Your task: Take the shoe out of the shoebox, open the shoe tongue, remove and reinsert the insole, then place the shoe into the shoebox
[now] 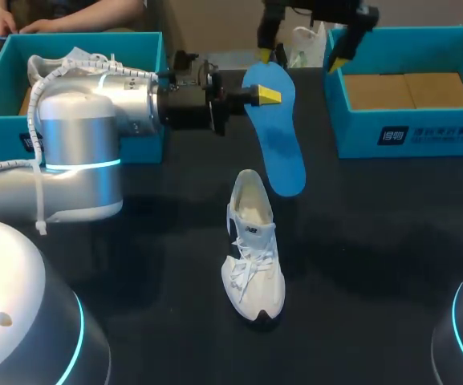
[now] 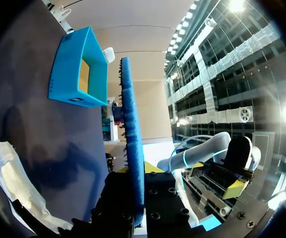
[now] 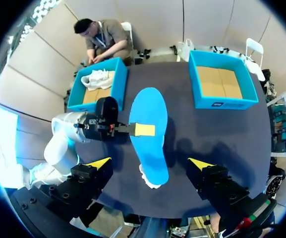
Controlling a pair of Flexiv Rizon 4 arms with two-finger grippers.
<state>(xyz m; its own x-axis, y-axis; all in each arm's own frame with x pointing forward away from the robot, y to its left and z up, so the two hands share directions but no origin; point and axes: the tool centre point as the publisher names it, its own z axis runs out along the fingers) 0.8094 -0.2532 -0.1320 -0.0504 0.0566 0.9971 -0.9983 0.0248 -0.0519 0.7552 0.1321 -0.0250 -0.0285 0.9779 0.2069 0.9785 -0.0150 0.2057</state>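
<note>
My left gripper (image 1: 268, 95) is shut on the blue insole (image 1: 277, 140), holding it by one long edge above the table. In the left wrist view the insole (image 2: 132, 144) stands edge-on between the fingers. The white shoe (image 1: 252, 250) stands upright on the black table, just below the insole's lower end, its opening facing up. My right gripper (image 1: 303, 56) hangs open high above the insole's far end, empty. From the right wrist view the insole (image 3: 149, 119) lies ahead of the open right gripper (image 3: 150, 163) and hides most of the shoe (image 3: 150, 183).
An open blue shoebox (image 1: 400, 136) with a cardboard floor stands at the back right. A second blue box (image 1: 2, 72) at the back left holds another white shoe (image 3: 97, 78). A person's hands (image 1: 6, 24) are just behind that box.
</note>
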